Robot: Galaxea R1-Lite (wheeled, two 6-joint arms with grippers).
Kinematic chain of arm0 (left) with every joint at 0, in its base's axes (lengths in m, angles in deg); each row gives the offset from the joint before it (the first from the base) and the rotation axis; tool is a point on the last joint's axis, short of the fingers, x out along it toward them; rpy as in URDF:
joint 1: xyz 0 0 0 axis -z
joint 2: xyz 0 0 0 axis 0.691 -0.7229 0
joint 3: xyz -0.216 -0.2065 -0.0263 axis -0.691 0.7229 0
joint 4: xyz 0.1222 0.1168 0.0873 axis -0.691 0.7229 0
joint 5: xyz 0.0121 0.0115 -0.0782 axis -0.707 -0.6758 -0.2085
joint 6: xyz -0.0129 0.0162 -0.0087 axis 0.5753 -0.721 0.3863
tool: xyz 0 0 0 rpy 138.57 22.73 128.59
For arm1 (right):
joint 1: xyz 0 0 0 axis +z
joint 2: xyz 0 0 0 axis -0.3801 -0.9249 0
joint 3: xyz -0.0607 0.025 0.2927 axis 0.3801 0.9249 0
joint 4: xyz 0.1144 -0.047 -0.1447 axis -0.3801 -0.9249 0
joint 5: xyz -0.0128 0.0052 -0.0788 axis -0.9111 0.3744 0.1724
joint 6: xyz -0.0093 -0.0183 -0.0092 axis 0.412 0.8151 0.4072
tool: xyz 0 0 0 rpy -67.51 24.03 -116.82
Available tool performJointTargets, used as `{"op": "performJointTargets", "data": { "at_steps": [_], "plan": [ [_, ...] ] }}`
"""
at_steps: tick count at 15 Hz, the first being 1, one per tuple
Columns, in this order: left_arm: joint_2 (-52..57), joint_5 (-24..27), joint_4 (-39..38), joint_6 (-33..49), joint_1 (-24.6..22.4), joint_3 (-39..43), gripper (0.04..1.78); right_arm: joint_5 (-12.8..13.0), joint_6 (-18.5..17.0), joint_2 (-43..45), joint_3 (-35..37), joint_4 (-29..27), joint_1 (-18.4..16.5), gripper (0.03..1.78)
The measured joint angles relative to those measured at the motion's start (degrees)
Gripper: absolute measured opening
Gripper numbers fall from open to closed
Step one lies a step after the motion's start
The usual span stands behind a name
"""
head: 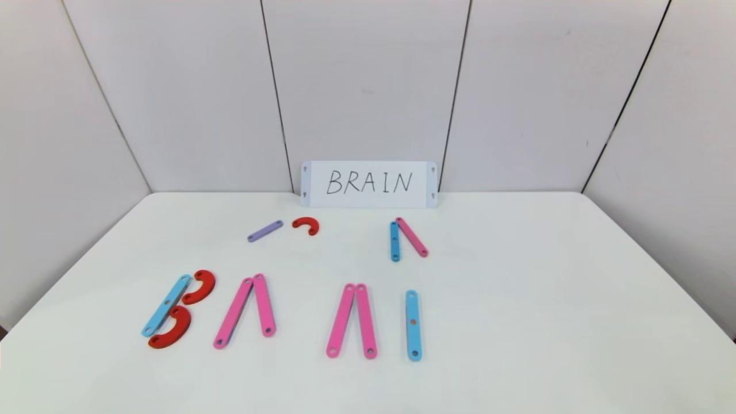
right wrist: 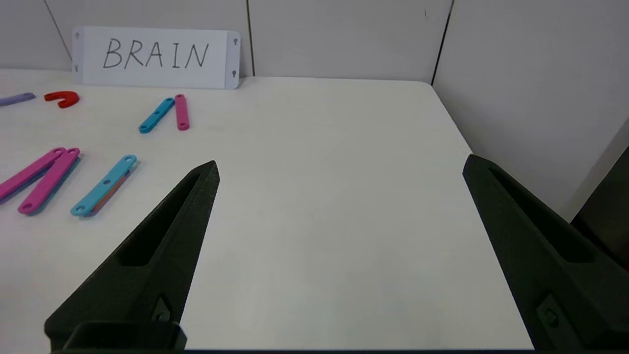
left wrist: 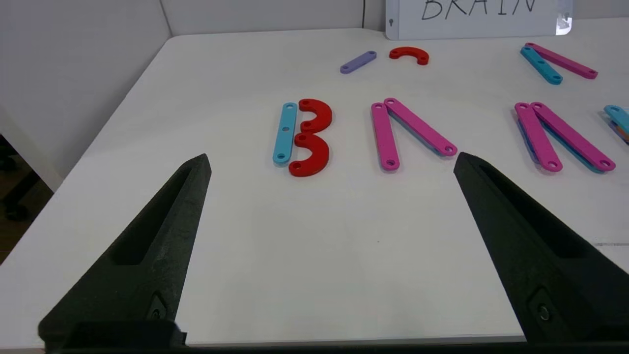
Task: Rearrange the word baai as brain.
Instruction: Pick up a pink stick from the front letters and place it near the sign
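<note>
Left gripper (left wrist: 331, 162) nearest, fingers wide apart, holding nothing, near table (head: 517, 345) front edge; right gripper (right wrist: 339, 164) same, over bare right side; word baai (head: 276, 313) in front row, 7 to 6 o'clock; spare lilac bar (head: 265, 231) and red curve (head: 306, 225) at 11 o'clock, near card (head: 369, 184); judgement: second letter first, take spares by ends; free room at 3 o'clock.

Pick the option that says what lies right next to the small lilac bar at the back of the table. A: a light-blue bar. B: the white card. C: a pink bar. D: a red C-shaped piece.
D: in the head view the flat lilac bar with end holes lies just beside a lone flat red C-shaped piece, with the pink and light-blue bars and the card all farther off.
</note>
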Motion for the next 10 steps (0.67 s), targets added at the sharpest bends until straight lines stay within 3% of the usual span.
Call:
{"op": "performJointTargets", "data": {
  "at_steps": [5,10],
  "plan": [
    [-13.2,1.1,0.3,-0.1,0.2,-11.3,1.74,-1.4,0.3,-12.1,-13.8,-0.4,0.0,1.73],
    [-31.1,6.2,0.5,-0.4,0.4,-24.6,1.74,-7.0,0.3,-26.7,-26.2,-0.4,0.5,1.73]
  ]
}}
